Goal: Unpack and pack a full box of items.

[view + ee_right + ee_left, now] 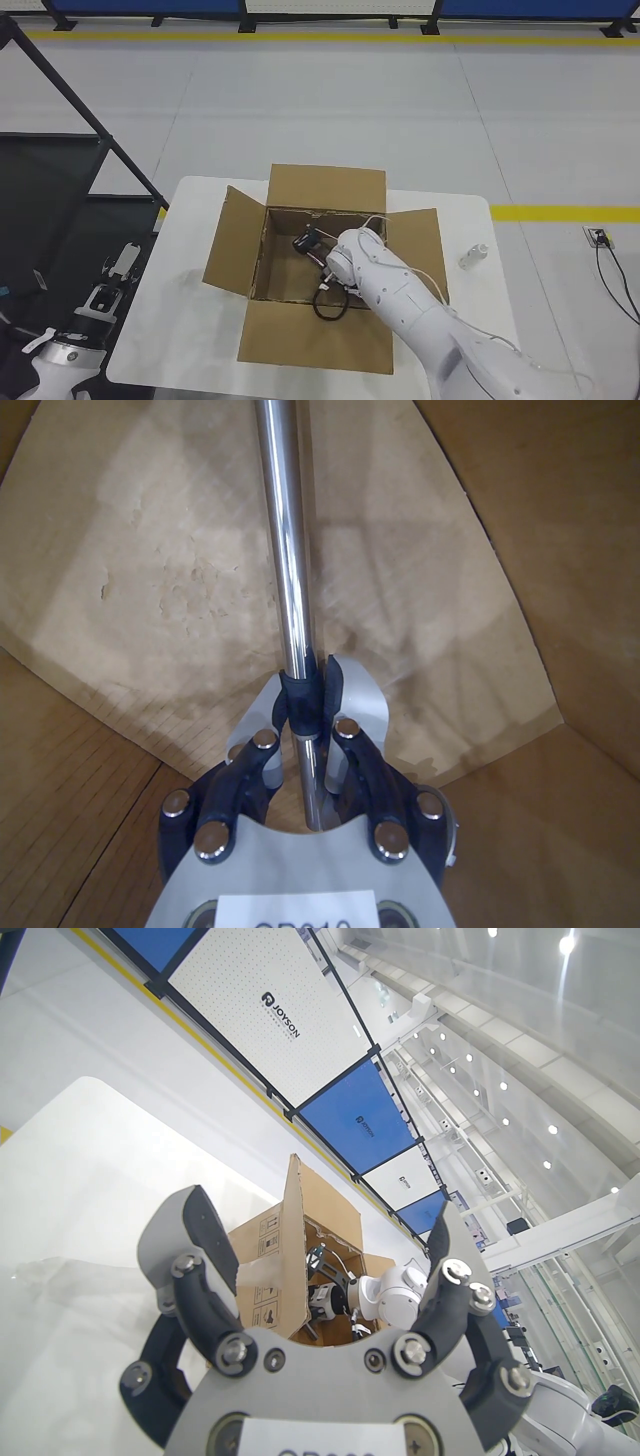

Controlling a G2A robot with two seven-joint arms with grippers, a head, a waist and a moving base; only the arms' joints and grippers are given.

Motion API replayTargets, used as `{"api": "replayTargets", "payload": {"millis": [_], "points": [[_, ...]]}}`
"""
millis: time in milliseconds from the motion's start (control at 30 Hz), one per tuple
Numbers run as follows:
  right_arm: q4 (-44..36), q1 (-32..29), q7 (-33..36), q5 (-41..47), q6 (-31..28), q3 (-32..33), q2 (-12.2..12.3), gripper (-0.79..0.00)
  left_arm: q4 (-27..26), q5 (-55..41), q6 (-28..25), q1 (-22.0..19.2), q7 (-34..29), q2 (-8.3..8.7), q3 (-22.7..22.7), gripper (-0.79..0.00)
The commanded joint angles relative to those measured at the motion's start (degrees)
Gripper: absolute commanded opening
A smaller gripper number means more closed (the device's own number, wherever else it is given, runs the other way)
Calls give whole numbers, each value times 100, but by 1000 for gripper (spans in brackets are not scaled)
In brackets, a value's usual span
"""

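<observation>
We have the right gripper [305, 695] down inside the open cardboard box [326, 186], its pads clenched on a shiny steel rod [286, 530] that runs ahead of the fingers over the box floor. To bring it out cleanly, we judge, lift straight up and slowly. A long smooth bar may pivot in the pads or catch a wall or flap. The left gripper [322, 1210] hangs spread and empty, well left of the box, free to steady the cardboard.
</observation>
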Motion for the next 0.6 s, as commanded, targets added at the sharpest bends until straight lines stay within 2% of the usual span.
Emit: {"api": "replayTargets", "payload": {"millis": [0, 300, 567], "points": [[30, 50, -76, 48, -83, 53, -8, -785, 0, 0, 0, 0, 0, 0, 0, 0], [-144, 262, -230, 299, -713, 354, 83, -785, 0, 0, 0, 0, 0, 0, 0, 0], [-908, 294, -52, 198, -746, 647, 359, -785, 0, 0, 0, 0, 0, 0, 0, 0]]}}
